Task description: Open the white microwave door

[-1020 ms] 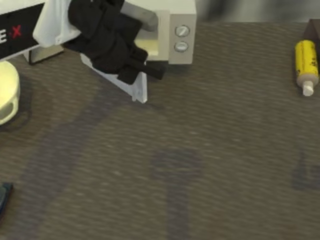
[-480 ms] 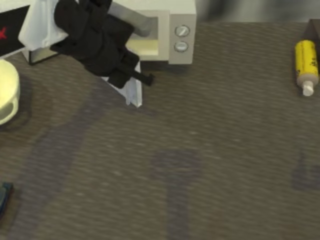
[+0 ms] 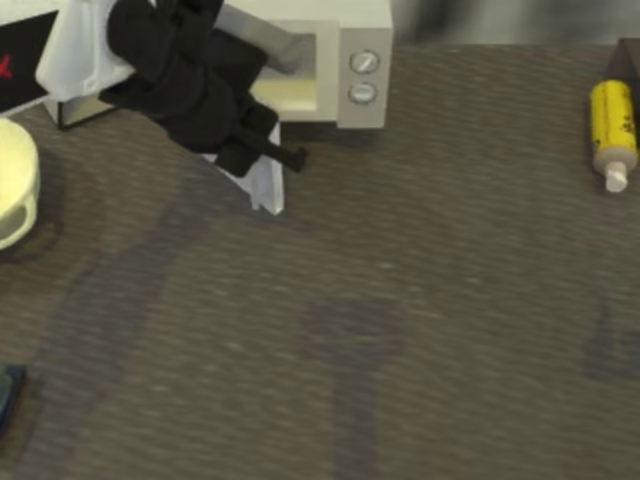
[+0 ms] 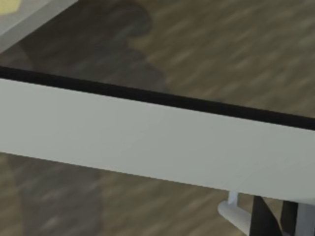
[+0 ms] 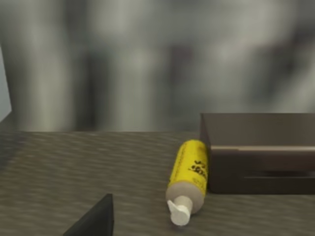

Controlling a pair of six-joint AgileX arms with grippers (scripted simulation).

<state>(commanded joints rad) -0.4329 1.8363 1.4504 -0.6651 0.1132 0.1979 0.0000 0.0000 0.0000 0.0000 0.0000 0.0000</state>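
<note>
Over the past second the left gripper drew toward nine o'clock, swinging the microwave door wider from the white microwave; in the last half-second, nothing moved.

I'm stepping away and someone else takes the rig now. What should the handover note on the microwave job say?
Left gripper: at the outer edge of the microwave door, near the table's far left; whether it grips cannot be seen.
Right arm: not in the top view; parked near the yellow tube and dark box at the far right.
The white microwave sits at the far edge, knobs to the right.
Done: door swung well out, cream interior showing.
Left: judge whether it is wide enough, then withdraw the left arm.
</note>
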